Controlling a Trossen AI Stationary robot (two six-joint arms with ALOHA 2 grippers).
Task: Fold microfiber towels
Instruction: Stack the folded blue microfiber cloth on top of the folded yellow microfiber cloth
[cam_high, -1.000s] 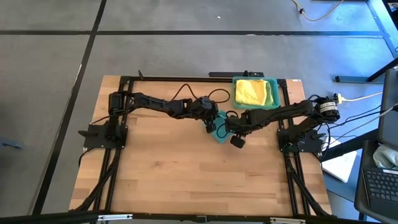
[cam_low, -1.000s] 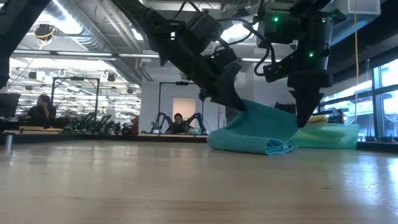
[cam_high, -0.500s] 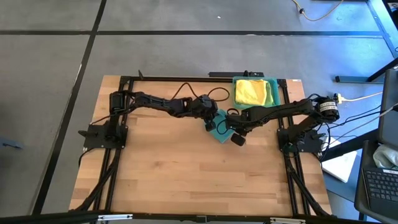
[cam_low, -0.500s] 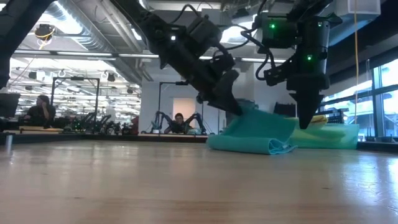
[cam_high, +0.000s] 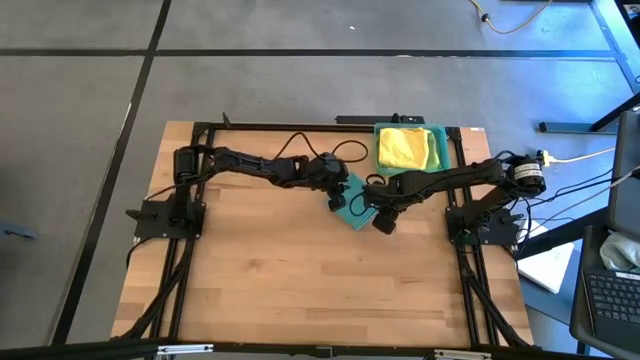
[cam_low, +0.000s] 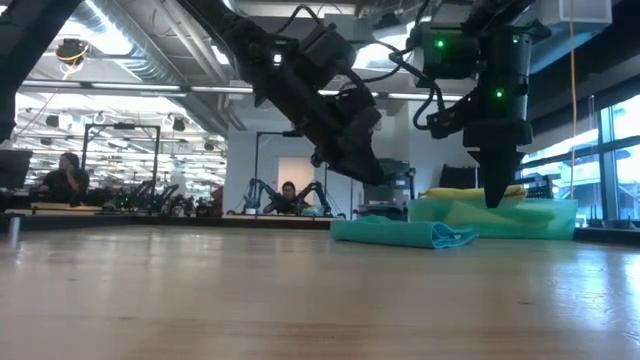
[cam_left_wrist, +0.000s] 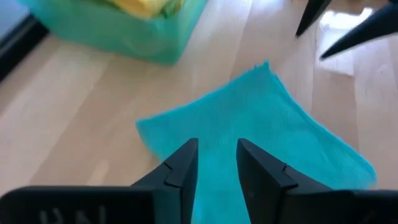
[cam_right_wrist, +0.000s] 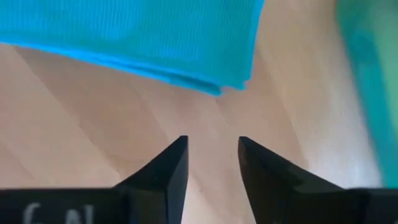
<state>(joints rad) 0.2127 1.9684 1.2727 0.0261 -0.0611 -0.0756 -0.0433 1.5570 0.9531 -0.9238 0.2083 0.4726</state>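
Your wooden table (cam_high: 300, 280) holds the folded teal towel (cam_low: 400, 232) flat; left gripper (cam_left_wrist: 214, 163) and right gripper (cam_right_wrist: 211, 158) hover parted, empty. Next, carry it to the teal tray (cam_high: 440, 160) at one o'clock.

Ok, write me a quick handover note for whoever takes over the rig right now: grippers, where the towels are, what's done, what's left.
Left gripper: open, empty, hovering just above the teal towel.
Right gripper: open, empty, above bare table just past the towel's folded edge.
Teal towel: lies flat and folded on the table beside the teal tray, touching neither gripper.
Yellow towel: in the tray, on top. Whether more towels lie under it cannot be seen.
Done: the teal towel has at least one fold and is let go.
Left: finish or stow the teal towel if needed.
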